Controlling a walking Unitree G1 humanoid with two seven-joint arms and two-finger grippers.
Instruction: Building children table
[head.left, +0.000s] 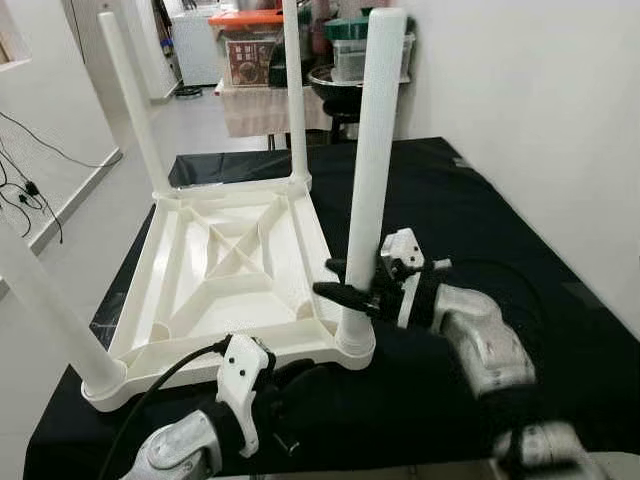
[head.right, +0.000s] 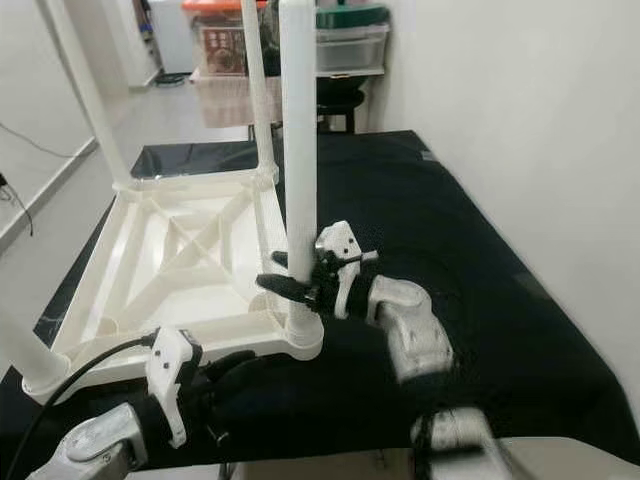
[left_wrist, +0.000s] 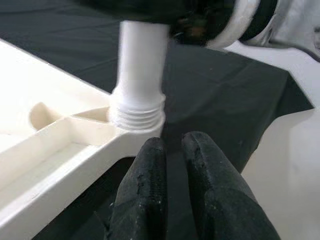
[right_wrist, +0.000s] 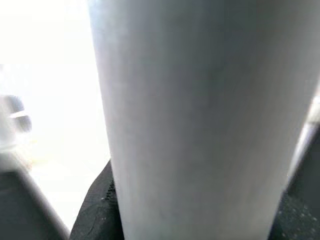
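Right claw (head.left: 350, 280) grips the near leg (head.left: 372, 150) — left claw (left_wrist: 175, 190) closed, empty

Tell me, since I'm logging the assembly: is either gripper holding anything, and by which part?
The right gripper clasps the near-right table leg low on its shaft, just above the socket. The left gripper, fingers together, holds nothing, near the table's corner.

Near-left table leg (head.left: 45, 305) cut off
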